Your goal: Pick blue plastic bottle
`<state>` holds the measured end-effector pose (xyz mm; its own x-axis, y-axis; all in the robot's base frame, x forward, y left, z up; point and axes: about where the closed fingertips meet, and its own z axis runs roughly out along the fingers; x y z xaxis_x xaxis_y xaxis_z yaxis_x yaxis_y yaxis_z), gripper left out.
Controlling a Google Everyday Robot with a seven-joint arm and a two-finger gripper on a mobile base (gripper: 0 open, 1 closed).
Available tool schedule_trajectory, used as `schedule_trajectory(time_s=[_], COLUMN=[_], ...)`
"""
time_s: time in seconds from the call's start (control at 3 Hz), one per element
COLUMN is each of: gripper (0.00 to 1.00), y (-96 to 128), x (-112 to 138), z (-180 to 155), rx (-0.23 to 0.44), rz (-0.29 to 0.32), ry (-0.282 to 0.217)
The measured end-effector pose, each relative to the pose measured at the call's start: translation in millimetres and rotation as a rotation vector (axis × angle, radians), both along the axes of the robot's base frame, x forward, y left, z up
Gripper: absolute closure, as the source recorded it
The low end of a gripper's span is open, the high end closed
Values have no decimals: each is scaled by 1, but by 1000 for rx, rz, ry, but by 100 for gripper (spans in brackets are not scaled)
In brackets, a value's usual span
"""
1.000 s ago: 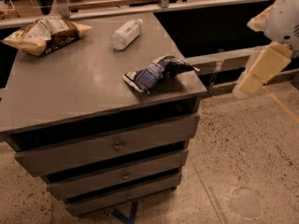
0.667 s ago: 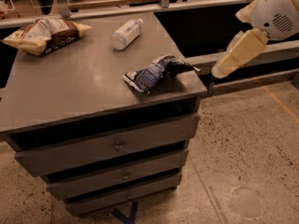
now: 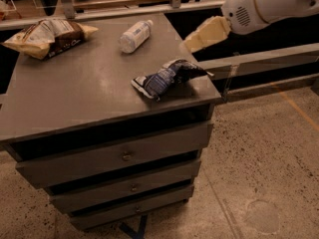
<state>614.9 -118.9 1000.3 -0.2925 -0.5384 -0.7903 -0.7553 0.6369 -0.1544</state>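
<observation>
At the far left of the grey drawer cabinet (image 3: pixel 75 98) I see a crinkled yellow-and-brown chip bag (image 3: pixel 47 36) lying flat. The blue plastic bottle (image 3: pixel 134 35) lies on its side at the back middle of the top, its long axis diagonal, white cap toward the back right, clear base toward me. A dark blue-and-white foil snack bag (image 3: pixel 167 77) sits crumpled near the front right edge, apart from the bottle. The cream gripper (image 3: pixel 199 38) hangs above the right rim, beside the bottle, not touching it; I cannot tell whether it is spread or closed. The smooth white arm housing (image 3: pixel 269 4) is behind it.
</observation>
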Motion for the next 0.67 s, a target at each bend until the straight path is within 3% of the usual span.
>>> schedule_trajectory(time_s=[0.67], gripper=[0], y=[67], x=[48], z=[-18], rx=[116], rz=[-181], ry=[-24])
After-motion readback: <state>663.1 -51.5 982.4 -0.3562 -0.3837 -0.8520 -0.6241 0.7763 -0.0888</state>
